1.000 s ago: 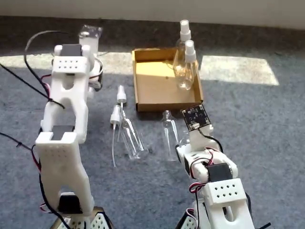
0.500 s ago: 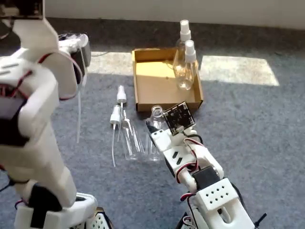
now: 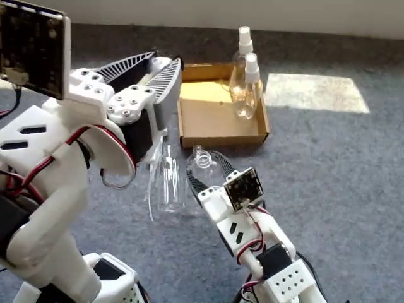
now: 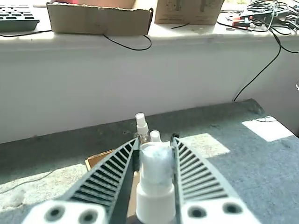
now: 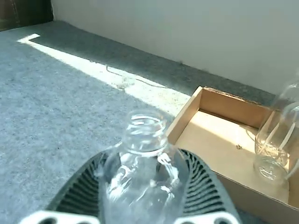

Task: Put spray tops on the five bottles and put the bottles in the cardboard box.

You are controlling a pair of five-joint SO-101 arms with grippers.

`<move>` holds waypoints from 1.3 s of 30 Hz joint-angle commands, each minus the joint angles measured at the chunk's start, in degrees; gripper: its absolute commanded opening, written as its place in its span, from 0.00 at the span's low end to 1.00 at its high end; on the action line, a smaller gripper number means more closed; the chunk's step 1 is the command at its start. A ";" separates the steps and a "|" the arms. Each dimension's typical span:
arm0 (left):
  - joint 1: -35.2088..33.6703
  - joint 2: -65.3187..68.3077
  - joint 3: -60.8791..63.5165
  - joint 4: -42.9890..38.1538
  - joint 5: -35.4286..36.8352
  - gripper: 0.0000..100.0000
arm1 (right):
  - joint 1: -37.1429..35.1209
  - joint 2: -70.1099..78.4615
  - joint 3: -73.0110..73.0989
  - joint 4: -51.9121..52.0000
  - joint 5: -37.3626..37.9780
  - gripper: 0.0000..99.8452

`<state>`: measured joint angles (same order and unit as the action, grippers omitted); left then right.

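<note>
Behind the left arm, on the near-left side of the cardboard box (image 3: 214,118), part of the carpet is being hidden from us in the high view. We cannot tell what is lying there. One thin white tube (image 3: 150,189) is sticking out beside a bare bottle (image 3: 169,183) that is lying on the carpet just in front of the box.

From the left wrist we are seeing what the high view is not giving us. The left claw (image 4: 155,140) is clamping a white spray top (image 4: 156,182) between its ribbed fingers, raised above the carpet on the box's left.

From the right wrist we are seeing the right claw (image 5: 144,161) gripping an uncapped clear bottle (image 5: 142,172). Its open neck is pointing up, in front of the box's near wall.

We are counting five bottles. Two are capped, one is in the right claw and two are lying down. One capped bottle (image 3: 246,91) is standing inside the box at its far right. We cannot tell whether the other capped bottle (image 3: 242,47) is standing inside the far wall or just beyond it. That makes three spray tops in plain sight.
</note>
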<state>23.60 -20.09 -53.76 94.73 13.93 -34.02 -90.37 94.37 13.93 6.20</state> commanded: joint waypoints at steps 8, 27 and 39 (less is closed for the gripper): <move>10.68 0.31 1.10 -3.34 -3.96 0.00 | -4.18 -13.41 -0.13 12.97 -0.53 0.00; 2.86 -37.85 65.63 -36.57 -9.93 0.00 | -4.18 -13.32 -0.13 13.23 -0.53 0.00; 9.27 -31.52 77.32 -69.98 -9.76 0.01 | -4.09 -13.32 -0.22 12.97 -0.35 0.00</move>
<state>28.70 -56.84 24.31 28.09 4.35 -37.63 -103.65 94.99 26.86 6.20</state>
